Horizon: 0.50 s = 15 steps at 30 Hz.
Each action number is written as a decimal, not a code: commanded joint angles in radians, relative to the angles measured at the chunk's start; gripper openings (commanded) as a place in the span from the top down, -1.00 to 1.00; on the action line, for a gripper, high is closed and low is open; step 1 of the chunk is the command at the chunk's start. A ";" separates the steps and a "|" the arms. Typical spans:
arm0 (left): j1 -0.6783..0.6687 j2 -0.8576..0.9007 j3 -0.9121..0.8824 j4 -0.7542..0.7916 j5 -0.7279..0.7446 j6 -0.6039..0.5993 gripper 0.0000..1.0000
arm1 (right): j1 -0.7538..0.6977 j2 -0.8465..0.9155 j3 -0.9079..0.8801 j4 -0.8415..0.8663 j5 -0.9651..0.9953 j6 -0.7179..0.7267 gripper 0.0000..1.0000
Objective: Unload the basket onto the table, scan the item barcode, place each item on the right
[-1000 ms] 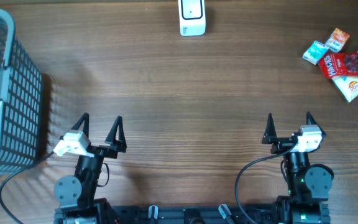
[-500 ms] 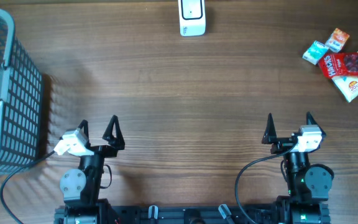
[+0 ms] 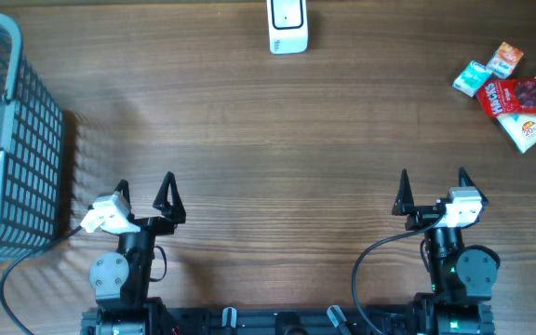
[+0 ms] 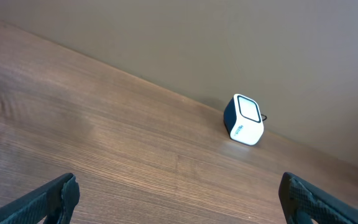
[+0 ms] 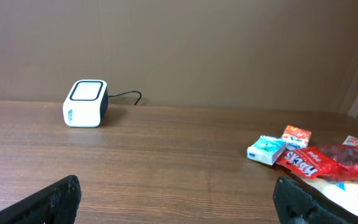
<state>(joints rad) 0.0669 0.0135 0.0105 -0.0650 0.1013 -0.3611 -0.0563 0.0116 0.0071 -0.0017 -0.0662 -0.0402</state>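
A white barcode scanner (image 3: 288, 26) stands at the far edge of the table, its window facing up; it also shows in the left wrist view (image 4: 244, 119) and the right wrist view (image 5: 86, 103). The items lie in a small pile at the far right: a red packet (image 3: 521, 97), a teal box (image 3: 473, 78), an orange box (image 3: 504, 59) and a white packet (image 3: 533, 130). My left gripper (image 3: 145, 183) is open and empty near the front left. My right gripper (image 3: 433, 177) is open and empty near the front right, well short of the pile.
A grey mesh basket (image 3: 35, 149) stands at the left edge, close to my left arm. A cable runs from the scanner along the back wall (image 5: 126, 95). Bare wood lies between both grippers and the scanner.
My left gripper has shifted slightly to the left and back toward the front edge, still open. The right arm and the items have not moved.
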 commanded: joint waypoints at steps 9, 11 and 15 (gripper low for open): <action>-0.083 -0.010 -0.005 -0.008 0.001 0.309 -1.00 | 0.004 -0.004 -0.002 0.002 0.006 -0.011 -0.99; -0.084 -0.010 -0.005 -0.008 0.001 0.332 -1.00 | 0.004 -0.004 -0.002 0.002 0.006 -0.011 -0.99; -0.084 -0.010 -0.005 -0.010 -0.019 0.332 -1.00 | 0.004 -0.004 -0.002 0.002 0.007 -0.011 -0.99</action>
<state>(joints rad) -0.0124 0.0135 0.0101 -0.0650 0.1013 -0.0765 -0.0563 0.0120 0.0071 -0.0017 -0.0662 -0.0399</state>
